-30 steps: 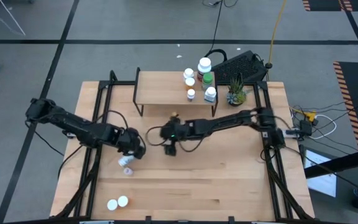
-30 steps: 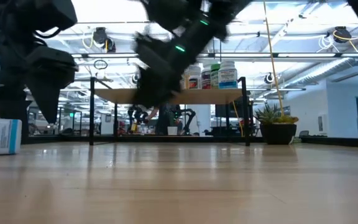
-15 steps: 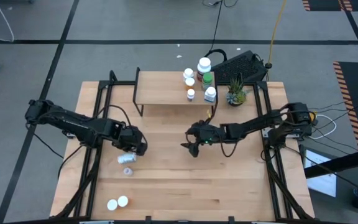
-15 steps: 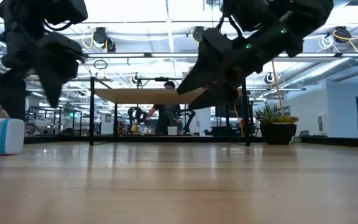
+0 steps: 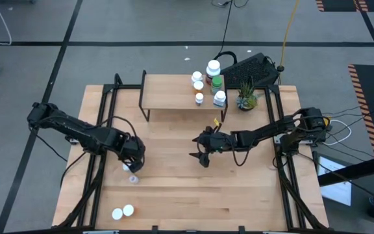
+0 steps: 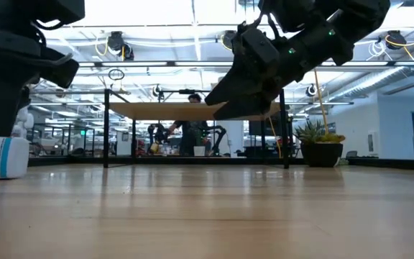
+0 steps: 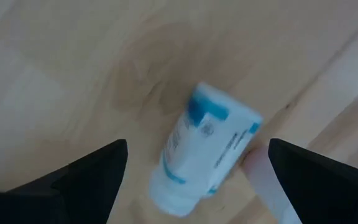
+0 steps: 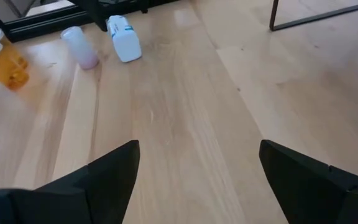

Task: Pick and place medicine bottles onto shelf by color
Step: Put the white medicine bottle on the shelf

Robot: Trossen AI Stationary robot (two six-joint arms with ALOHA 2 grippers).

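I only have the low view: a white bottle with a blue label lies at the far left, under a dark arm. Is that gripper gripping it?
Observer: No. The left wrist view shows the left gripper open, its fingers on either side of the lying white bottle, not closed on it.
Operator: Is the other arm carrying anything?
Observer: No. The right wrist view shows the right gripper open, with only bare table between its fingers.
Operator: That arm blocks the shelf for me. Anything on it?
Observer: From above, a cluster of bottles stands at the end of the shelf nearer the right arm.
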